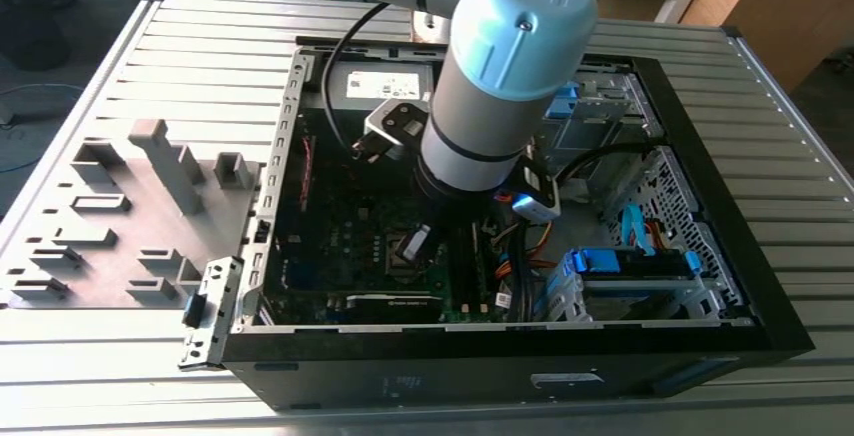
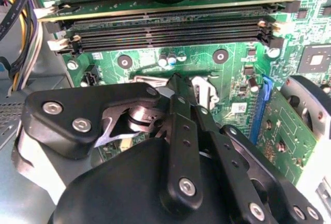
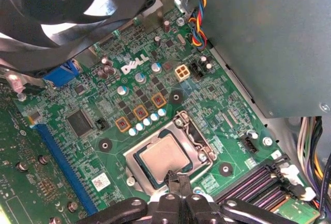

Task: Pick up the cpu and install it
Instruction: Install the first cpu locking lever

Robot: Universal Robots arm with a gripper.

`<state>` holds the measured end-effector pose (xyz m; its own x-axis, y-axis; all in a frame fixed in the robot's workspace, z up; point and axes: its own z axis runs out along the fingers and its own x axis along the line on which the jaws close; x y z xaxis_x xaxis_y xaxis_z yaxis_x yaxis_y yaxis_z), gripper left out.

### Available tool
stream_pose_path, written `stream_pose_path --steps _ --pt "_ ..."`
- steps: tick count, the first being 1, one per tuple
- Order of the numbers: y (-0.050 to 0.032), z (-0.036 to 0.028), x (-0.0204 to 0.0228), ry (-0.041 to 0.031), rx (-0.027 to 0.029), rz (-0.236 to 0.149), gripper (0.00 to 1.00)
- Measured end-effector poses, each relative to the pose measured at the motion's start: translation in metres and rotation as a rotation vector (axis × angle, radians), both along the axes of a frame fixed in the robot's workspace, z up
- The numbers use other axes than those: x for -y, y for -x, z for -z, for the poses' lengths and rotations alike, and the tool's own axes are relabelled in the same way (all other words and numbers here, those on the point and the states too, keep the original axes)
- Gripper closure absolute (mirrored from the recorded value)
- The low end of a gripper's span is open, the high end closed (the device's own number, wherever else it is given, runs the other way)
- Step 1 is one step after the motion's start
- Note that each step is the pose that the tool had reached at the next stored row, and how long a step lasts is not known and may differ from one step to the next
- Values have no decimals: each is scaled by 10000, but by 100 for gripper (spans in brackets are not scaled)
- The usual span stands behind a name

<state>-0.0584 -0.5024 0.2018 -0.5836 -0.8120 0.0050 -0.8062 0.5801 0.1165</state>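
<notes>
My fingers (image 3: 178, 182) pressed together, tip touching near edge of cpu (image 3: 164, 158). Cpu lies flat inside socket (image 3: 194, 131) on motherboard (image 3: 217, 94) (frame closed). Judgement: press lightly, straight down; sideways shove risks pins.

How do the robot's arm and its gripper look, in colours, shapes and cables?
The arm is a thick grey tube with a rounded pale-blue joint cap; a black cable runs beside it. The gripper is matte black, built of flat linkage plates joined by silver screws.
</notes>
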Motion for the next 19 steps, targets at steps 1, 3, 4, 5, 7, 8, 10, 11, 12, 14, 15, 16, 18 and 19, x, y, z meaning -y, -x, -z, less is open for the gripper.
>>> stream_pose_path --steps 1,3,4,5,7,8,10,11,12,14,15,16,18,19 --pt "3 0 0 -1 3 0 89" --pt "12 -1 0 0 12 0 89" --pt "16 -1 0 0 14 0 89" --pt "18 -2 0 0 16 0 89" --pt "21 -2 2 0 18 -1 89" --pt "22 -2 4 0 18 -2 89" --pt "23 -1 11 -2 19 1 89" --pt "23 -1 16 -1 19 1 89" --pt "23 1 20 -1 20 0 89" --pt "22 13 25 0 24 0 89" --pt "23 23 28 2 25 1 89" --pt "23 35 32 2 27 3 89" --pt "22 58 38 1 31 6 89" --pt "21 66 39 0 32 7 89"
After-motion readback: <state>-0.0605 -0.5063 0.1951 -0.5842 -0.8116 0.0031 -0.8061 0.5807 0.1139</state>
